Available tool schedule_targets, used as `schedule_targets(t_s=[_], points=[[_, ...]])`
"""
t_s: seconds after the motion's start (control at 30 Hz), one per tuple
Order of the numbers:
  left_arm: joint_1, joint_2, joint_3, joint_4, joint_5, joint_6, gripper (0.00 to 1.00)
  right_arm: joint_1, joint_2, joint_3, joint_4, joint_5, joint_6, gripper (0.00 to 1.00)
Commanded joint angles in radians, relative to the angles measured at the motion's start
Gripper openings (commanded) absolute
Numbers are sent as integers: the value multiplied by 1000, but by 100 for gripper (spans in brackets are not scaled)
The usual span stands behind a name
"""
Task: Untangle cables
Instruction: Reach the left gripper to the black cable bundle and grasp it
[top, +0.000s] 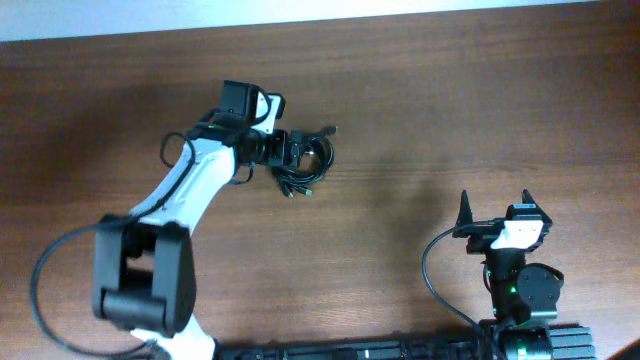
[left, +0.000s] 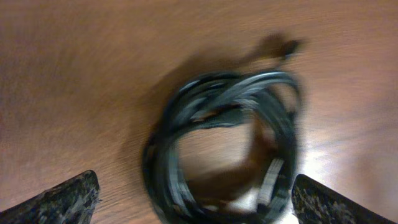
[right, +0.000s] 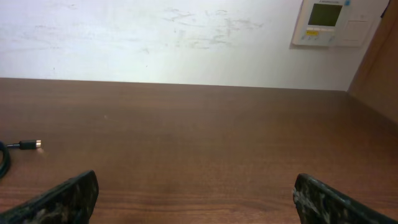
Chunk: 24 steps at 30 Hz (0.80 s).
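Above the coiled cables (top: 308, 165), the left hand (top: 292, 150) hovers, fingers (left: 68, 199) spread.

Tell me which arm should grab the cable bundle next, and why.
Left. The left hand hangs open right over the coiled cables, fingers either side. The right hand sits far off near the table's front edge, seeing only one plug end.
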Motion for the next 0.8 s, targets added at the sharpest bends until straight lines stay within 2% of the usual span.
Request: schedule_targets(t_s=[0.0, 0.07, 0.1, 0.13, 0.2, 0.27, 0.3, 0.4, 0.47, 0.5, 0.53, 0.57, 0.63, 0.67, 0.77], points=[[-2, 56, 8, 2, -142, -126, 91, 5, -7, -5, -6, 12, -3, 98], [-14, 82, 7, -16, -143, -126, 62, 5, -7, -5, -6, 12, -3, 99], [-18, 90, 6, -27, -143, -126, 42, 5, -7, -5, -6, 12, -3, 98], [-23, 98, 6, -49, -144, -126, 30, 5, -7, -5, -6, 12, -3, 99], [-24, 117, 2, -74, -144, -125, 23, 5, -7, -5, -6, 12, -3, 98], [-24, 118, -6, -77, -143, -124, 0, 5, -7, -5, -6, 12, -3, 98], [-24, 118, -6, -79, -143, -116, 0, 5, -7, -5, -6, 12, -3, 99], [-17, 86, 32, -116, -143, 12, 0, 5, -7, -5, -6, 12, -3, 99], [-16, 12, 85, -167, -135, 92, 0, 5, -7, -5, -5, 12, -3, 98], [-20, -72, 103, -179, -78, 191, 0, 5, -7, -5, 3, 5, -2, 98], [-20, -116, 103, -179, -37, 229, 0, 5, -7, -5, -1, -34, 23, 99], [-20, -156, 103, -179, 5, 260, 0, 5, -7, -5, -2, -105, 95, 99], [-20, -223, 103, -179, 66, 315, 0, 5, -2, -5, 24, -373, 491, 99], [-20, -248, 103, -185, 68, 321, 0, 5, -2, -5, 26, -467, 644, 99], [-20, -265, 103, -216, 69, 329, 0, 5, -2, -5, 95, -498, 842, 99]])
